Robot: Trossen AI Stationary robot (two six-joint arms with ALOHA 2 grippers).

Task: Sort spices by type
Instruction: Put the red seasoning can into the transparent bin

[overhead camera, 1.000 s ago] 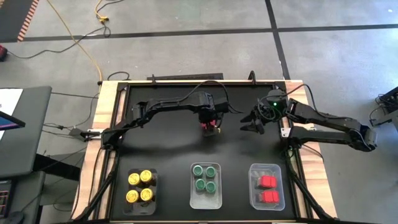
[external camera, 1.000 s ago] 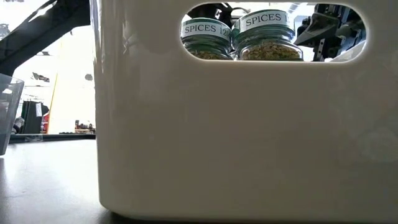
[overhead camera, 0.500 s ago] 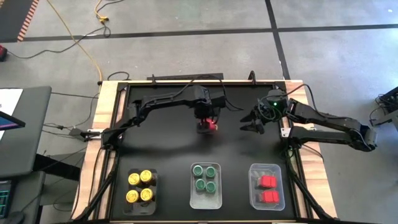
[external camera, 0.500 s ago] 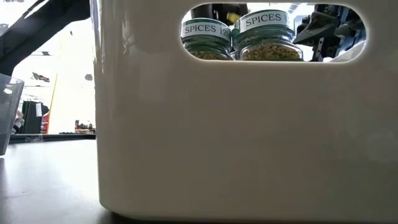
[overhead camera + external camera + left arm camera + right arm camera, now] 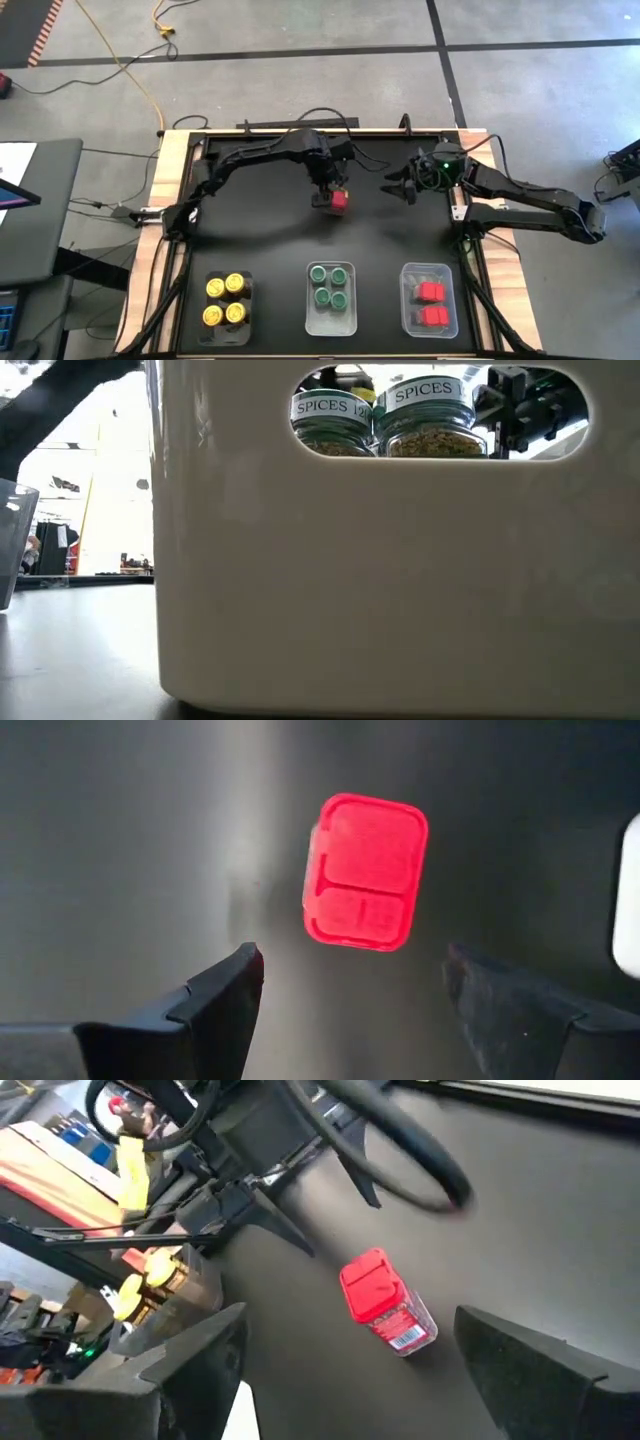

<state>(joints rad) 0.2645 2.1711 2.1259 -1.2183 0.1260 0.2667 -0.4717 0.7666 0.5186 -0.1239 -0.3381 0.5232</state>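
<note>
High view: one red-lidded spice jar (image 5: 338, 200) stands alone on the black counter (image 5: 260, 240), well away from the red tray (image 5: 429, 300), which already holds red-lidded jars; the yellow and green jars sit sorted in their own trays beside it. The left gripper (image 5: 322, 192) hangs right over the lone jar with its fingers apart and empty — in the left wrist view the red lid (image 5: 366, 870) lies just ahead of both tips. The right gripper (image 5: 399, 187) waits near the jar, fingers wide apart. Judged step: picking up the last loose jar. Next — lower, straddle the lid, close, then carry to the red tray.
</note>
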